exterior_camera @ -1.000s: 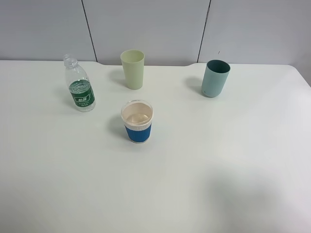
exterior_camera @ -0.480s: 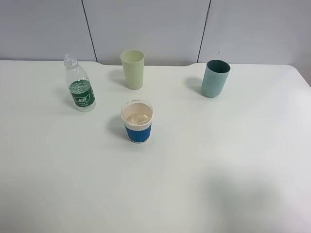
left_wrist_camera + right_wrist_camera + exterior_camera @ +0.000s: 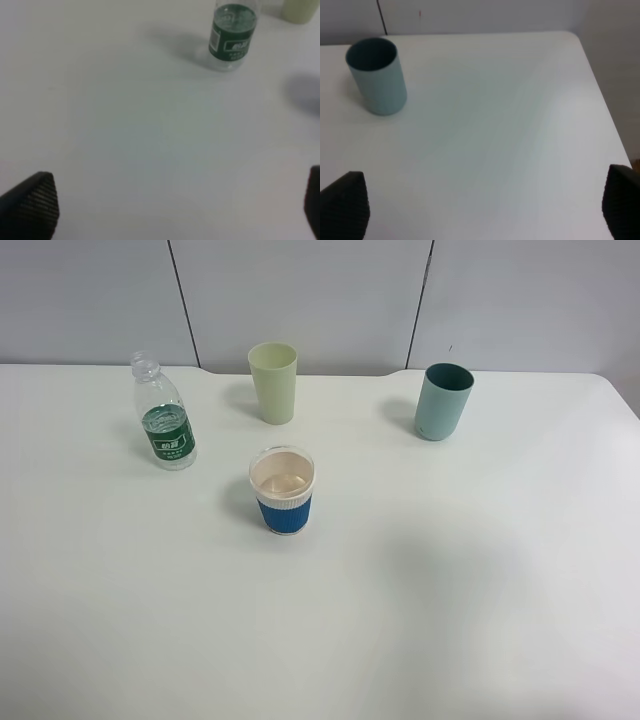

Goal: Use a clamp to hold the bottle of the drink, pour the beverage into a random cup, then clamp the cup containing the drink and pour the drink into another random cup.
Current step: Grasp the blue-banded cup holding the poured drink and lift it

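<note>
The bottle [image 3: 164,420] is clear with a green label and stands upright and uncapped at the back left; the left wrist view shows the bottle [image 3: 231,35] too. The blue-sleeved paper cup [image 3: 283,490] stands mid-table. Whether the beverage is in it I cannot tell. Behind it stands the pale yellow-green tumbler [image 3: 273,382]. Neither gripper shows in the exterior high view. My left gripper [image 3: 172,205] is open over bare table, well short of the bottle. Open as well, my right gripper [image 3: 482,202] holds nothing, some way from any cup.
A teal cup [image 3: 442,401] stands at the back right, and the right wrist view shows this teal cup [image 3: 376,75] too. The white table [image 3: 450,590] ends at a right edge [image 3: 605,105] beside my right gripper. A grey panelled wall runs behind.
The bottle and cups have not moved. The faint shadow on the table's front right has faded and drifted towards the middle.
</note>
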### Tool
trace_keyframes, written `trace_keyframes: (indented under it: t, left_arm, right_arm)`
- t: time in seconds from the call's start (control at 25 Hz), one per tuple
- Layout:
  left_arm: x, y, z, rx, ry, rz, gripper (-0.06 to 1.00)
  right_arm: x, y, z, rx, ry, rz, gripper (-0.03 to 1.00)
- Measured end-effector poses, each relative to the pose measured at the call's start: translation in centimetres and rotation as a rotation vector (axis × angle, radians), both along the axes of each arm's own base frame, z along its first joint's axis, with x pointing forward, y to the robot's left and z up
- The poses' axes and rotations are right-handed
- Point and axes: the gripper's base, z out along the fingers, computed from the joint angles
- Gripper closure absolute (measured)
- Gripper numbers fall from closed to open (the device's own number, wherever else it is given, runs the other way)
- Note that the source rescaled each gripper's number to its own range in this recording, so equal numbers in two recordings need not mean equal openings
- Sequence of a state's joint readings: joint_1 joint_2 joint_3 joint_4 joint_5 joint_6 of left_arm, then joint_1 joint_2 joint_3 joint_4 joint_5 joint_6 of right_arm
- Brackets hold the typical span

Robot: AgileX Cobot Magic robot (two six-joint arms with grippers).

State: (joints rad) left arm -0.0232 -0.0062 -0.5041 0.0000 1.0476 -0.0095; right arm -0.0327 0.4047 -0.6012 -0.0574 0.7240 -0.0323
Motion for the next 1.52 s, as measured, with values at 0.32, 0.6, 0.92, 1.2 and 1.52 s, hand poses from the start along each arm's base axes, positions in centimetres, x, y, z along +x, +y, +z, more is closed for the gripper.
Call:
trace_keyframes:
  t: [0.32,0.6,0.92,1.2,1.52]
  left_arm:
    - [0.0,0.0,0.0,0.000,0.000,0.000,-0.06]
    - [0.0,0.0,0.0,0.000,0.000,0.000,-0.06]
    - [0.0,0.0,0.0,0.000,0.004,0.000,-0.06]
    - [0.0,0.0,0.0,0.000,0.004,0.000,-0.06]
    - [0.0,0.0,0.0,0.000,0.004,0.000,-0.06]
  right_arm:
    - [6.3,1.8,-0.5,-0.035,-0.001,0.163,0.17]
    - [10.6,5.7,-2.6,-0.064,0.038,0.365,0.17]
    - [11.9,12.0,-5.5,-0.107,0.078,0.643,0.17]
    - [11.3,15.5,-7.3,-0.154,0.108,0.802,0.17]
    - [11.7,16.5,-9.1,-0.169,0.175,0.820,0.04]
